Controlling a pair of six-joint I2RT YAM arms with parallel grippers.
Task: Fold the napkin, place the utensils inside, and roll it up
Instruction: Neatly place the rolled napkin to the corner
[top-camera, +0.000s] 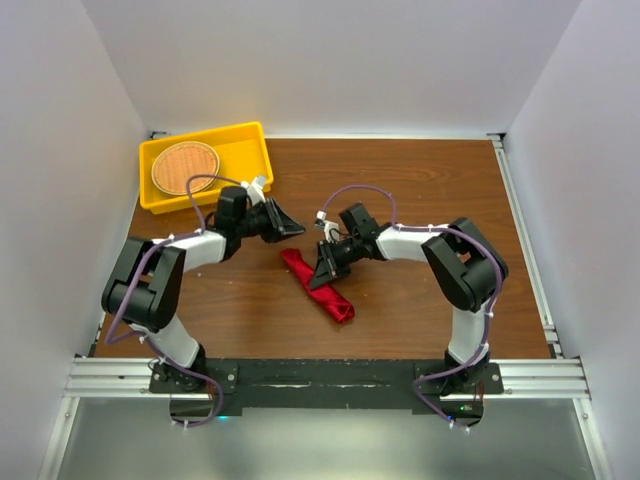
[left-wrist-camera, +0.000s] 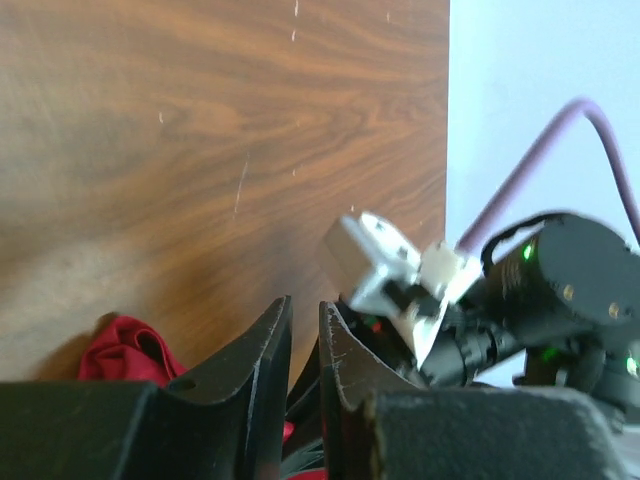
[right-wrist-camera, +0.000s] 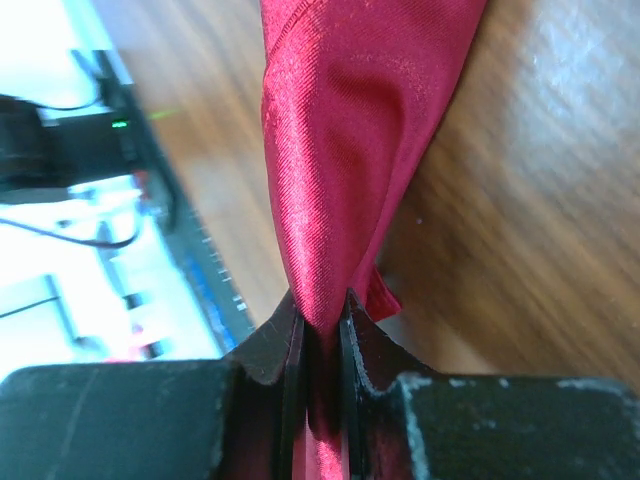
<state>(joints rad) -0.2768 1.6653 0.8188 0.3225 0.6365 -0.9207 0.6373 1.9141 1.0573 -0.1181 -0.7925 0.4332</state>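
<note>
Right tool (right-wrist-camera: 320, 305): jaws closed on a gathered fold of the napkin (right-wrist-camera: 350, 150). Left tool (left-wrist-camera: 303, 306): jaws a narrow slit apart, empty, between the napkin and the yellow bin (top-camera: 240, 160). The napkin lies bunched into a strip on the counter (top-camera: 420, 190), right of the bin, nearer the arm bases and well apart from it. Its long axis runs diagonally, one end pointing back toward the bin, the other away from it. The cloth looks soft, light and faintly glossy, so it is likely to sag and slip; it is best pinched at a corner or hem.
</note>
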